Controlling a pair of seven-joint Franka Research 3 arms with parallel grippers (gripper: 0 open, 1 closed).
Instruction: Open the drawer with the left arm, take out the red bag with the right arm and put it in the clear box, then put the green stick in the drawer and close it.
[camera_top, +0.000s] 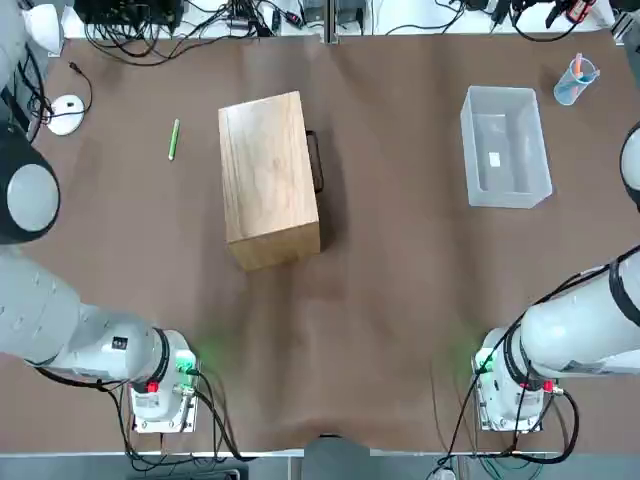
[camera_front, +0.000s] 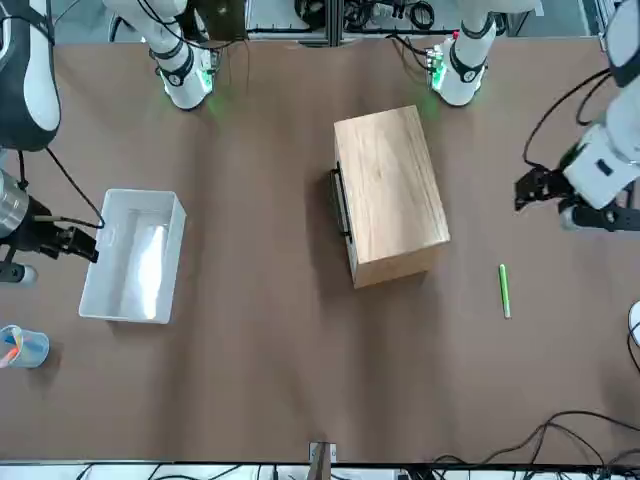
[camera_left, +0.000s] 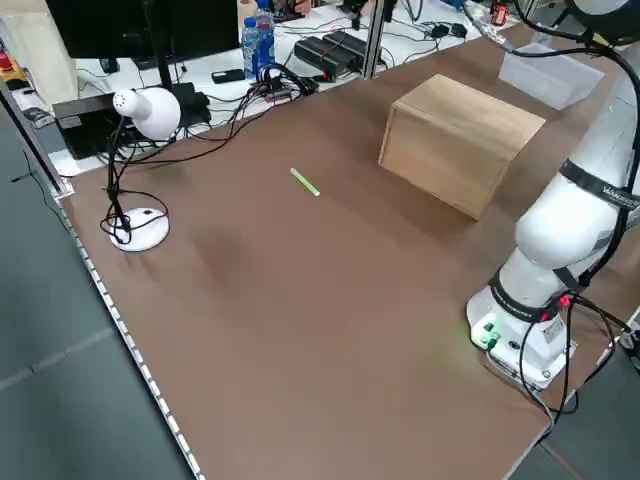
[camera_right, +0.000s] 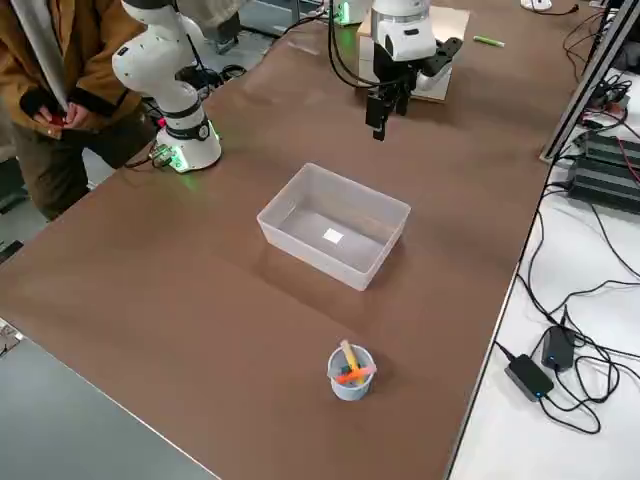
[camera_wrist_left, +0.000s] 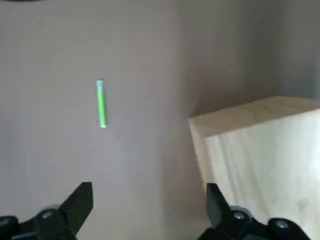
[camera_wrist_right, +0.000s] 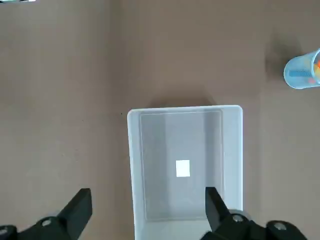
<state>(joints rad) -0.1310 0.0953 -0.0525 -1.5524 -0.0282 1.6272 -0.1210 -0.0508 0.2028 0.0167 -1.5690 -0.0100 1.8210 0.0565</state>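
The light-wood cabinet (camera_top: 268, 178) stands left of the table's middle, and its drawer is shut, with the black bar handle (camera_top: 316, 160) on the side facing the clear box (camera_top: 545, 150). The red bag is hidden. On the cabinet's other side lies the green stick (camera_top: 173, 139). My left gripper (camera_front: 527, 190) hangs open above the table near the green stick (camera_wrist_left: 101, 104) and the cabinet's end (camera_wrist_left: 260, 150). Over the near end of the clear box (camera_wrist_right: 134, 165), my right gripper (camera_wrist_right: 148, 210) is open and holds nothing.
A small blue cup (camera_top: 576, 80) with pens stands beyond the clear box at the far right. A white desk lamp (camera_left: 140, 110) sits at the far left corner. A person (camera_right: 50, 90) stands beside the table. Cables run along the far edge.
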